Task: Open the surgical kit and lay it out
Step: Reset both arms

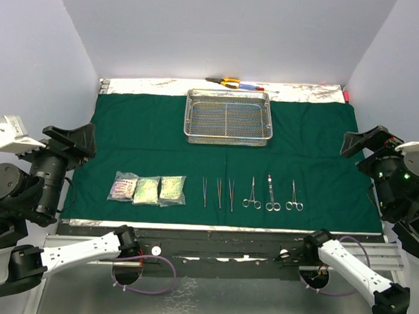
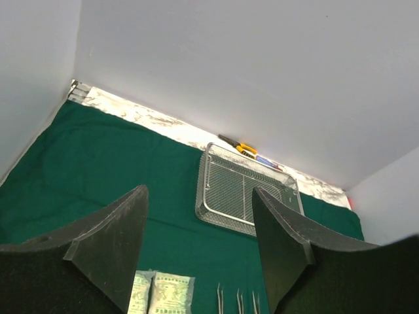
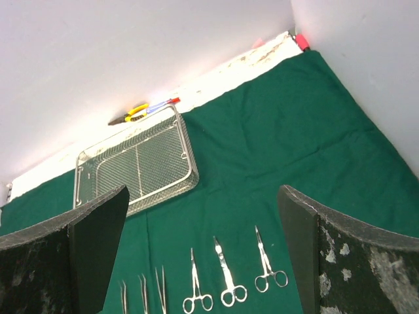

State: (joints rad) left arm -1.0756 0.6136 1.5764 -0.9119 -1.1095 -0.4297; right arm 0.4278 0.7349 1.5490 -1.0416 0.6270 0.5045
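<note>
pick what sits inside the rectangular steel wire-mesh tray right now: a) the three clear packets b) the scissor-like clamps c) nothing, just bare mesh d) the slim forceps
C: the rectangular steel wire-mesh tray shows only bare mesh, while the three small clear packets, the slim steel forceps and the scissor-like clamps lie in a row on the dark green cloth, nearer the arms.
</note>
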